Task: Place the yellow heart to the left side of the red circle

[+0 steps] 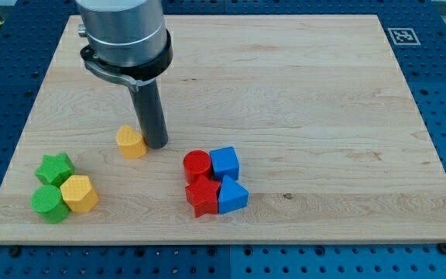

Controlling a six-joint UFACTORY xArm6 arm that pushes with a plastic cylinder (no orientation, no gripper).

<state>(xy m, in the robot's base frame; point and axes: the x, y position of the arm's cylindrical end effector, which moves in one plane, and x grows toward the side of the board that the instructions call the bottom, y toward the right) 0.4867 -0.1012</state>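
**Tip on wrong side of heart — risk of pushing it away from target**

Camera view:
- Yellow heart [131, 142] sits left of the red circle [197, 164] with a clear gap between them, slightly nearer the view's top. Roughly the right side already, just not close.
- My tip [156, 144] is down on the board [300, 93], touching or just beside the heart's right edge, i.e. between heart and circle.
- No pincer on this rig: the arm ends in a plain rod, so nothing to spread or close, and nothing is gripped.
- Red circle is packed into a cluster: blue cube [224, 163] touching on its right, red star [203, 195] below it, blue triangle [232, 195] at lower right.
- Separate group at the view's lower left: green star [56, 167], green circle [49, 201], yellow hexagon [79, 193].

Risks, as judgement:
- Any leftward move from here likely shoves the heart further from the circle, toward the green/yellow group.
- Getting behind the heart means going round it; a tight path could clip it and spin it off line.
- The heart's lobed outline probably makes it rotate under an off-centre push and slip off the rod.
- Overshooting a rightward push could ram the heart into the circle and shift the whole red/blue cluster, moving the reference.
- Rod body hides part of the contact area, so exact touch cannot be confirmed.
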